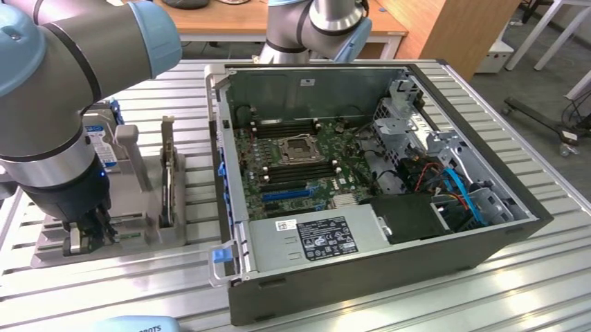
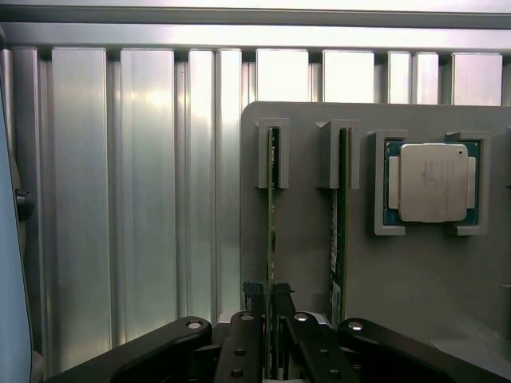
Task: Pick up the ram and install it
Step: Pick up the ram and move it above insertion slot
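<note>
On the slatted table (image 2: 144, 199), claw (image 2: 267, 299) clamps the ram (image 2: 271, 215); computer's label (image 1: 319, 238) illegible.

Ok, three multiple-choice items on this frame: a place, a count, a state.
1. Where is the gripper? A at the holder, beside the case; B inside the case; C above the desk.
2. How many ram sticks stand in the holder? A one; B four; C two.
3. The case is: A shut; B open, board showing; C upside down.

1 A: it hangs at the holder, on the exterior view's left of the case.
2 C: the wrist view shows two on edge beside the processor.
3 B: the board lies in plain sight.
</note>
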### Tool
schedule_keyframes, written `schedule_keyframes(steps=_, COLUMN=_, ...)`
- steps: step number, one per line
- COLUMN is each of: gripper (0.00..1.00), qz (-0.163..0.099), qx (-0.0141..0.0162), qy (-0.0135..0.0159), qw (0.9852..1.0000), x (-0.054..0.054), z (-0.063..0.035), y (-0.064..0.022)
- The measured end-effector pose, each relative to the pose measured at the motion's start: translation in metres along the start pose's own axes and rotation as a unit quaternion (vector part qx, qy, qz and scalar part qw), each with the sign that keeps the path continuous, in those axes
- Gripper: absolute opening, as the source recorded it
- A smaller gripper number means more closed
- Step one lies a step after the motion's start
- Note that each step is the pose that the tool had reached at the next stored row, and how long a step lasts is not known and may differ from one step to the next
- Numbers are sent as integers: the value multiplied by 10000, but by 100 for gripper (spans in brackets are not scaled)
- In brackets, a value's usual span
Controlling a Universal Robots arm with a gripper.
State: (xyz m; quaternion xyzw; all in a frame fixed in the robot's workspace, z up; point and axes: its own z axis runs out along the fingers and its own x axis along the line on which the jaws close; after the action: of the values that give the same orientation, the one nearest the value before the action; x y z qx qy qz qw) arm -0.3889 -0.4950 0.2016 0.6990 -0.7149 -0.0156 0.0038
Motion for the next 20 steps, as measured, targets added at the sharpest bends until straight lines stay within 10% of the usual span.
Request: schedule_keyframes(steps=20, gripper=11, qz=-11, qx=0, qy=0, qw=10000, x=0, z=0, y=0)
